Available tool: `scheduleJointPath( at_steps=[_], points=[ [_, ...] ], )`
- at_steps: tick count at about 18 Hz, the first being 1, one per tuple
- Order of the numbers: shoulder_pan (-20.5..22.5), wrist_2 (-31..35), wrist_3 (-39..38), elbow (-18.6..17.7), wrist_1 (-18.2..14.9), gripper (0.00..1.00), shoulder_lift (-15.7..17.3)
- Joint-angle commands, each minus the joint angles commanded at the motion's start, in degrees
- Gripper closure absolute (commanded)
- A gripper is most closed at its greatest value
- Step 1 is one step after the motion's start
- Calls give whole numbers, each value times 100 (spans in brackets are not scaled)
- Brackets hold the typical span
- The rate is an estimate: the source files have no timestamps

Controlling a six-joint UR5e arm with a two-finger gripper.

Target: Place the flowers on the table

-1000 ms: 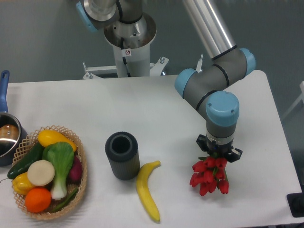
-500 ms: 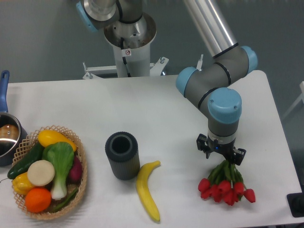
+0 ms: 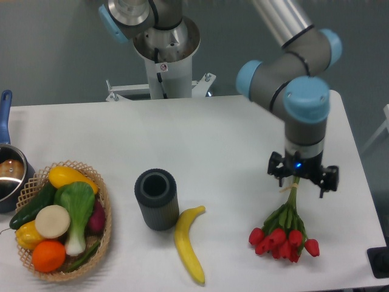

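Observation:
The flowers (image 3: 282, 234), a bunch of red tulips with green stems, lie on the white table (image 3: 200, 140) at the front right. Their heads point toward the front edge and their stems point back toward the gripper. My gripper (image 3: 302, 177) hangs over the stem ends with its two fingers (image 3: 275, 171) spread wide. It is open and holds nothing. The stem tip shows just below it, between the fingers.
A dark ribbed cylinder vase (image 3: 156, 199) stands mid-table with a banana (image 3: 189, 243) beside it. A wicker basket (image 3: 104, 228) of vegetables sits at the front left, next to a blue-handled pot (image 3: 9, 176). A black object (image 3: 380, 261) is at the right edge.
The flowers went from hanging heads-down in the shut gripper to lying on the table. The gripper has opened, let them go, and moved up and to the right.

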Motion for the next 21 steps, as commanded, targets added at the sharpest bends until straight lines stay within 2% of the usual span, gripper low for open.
scheduleJointPath(
  at_steps=[3,5,7,9,13,18,21],
  points=[
    [238,-124,53,-9,-158,0,264],
    [475,-264,184,-18,-543,0,493],
    [633,-327,639,-44,-825,0,660],
    [765,-336,1035,-158,-862,0,827],
    [1274,-380,2098,-588,-1168,0,1354],
    [1907,-757,2970,-1089,-1187,0,1794],
    [2127,-968,3252,-1239,-1187,0,1900]
  ],
)
